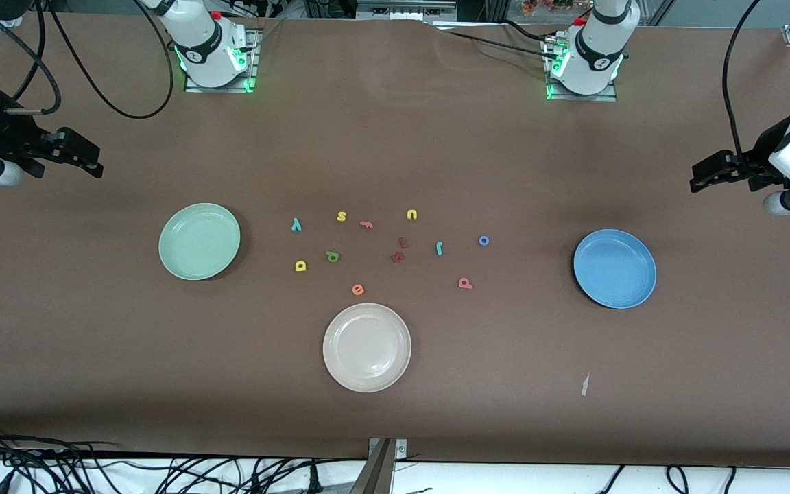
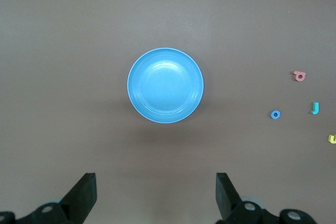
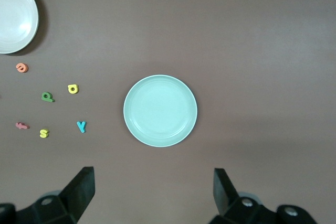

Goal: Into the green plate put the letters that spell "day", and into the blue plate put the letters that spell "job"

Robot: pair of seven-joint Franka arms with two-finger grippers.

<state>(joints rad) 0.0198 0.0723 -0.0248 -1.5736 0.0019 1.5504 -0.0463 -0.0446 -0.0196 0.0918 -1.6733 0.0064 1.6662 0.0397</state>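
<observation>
Both plates (image 1: 199,241) under open claws (image 1: 700,180)

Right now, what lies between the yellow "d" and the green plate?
Nothing: only bare brown table separates the yellow "d" from the green plate, clearest in the front view; the right wrist view agrees.

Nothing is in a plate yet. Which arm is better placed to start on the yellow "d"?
Probably the right. The yellow foam "d" lies beside the round mint-green plate, toward the right arm's end; its open right pincer hangs there. The left pincer waits open near the blue plate.
</observation>
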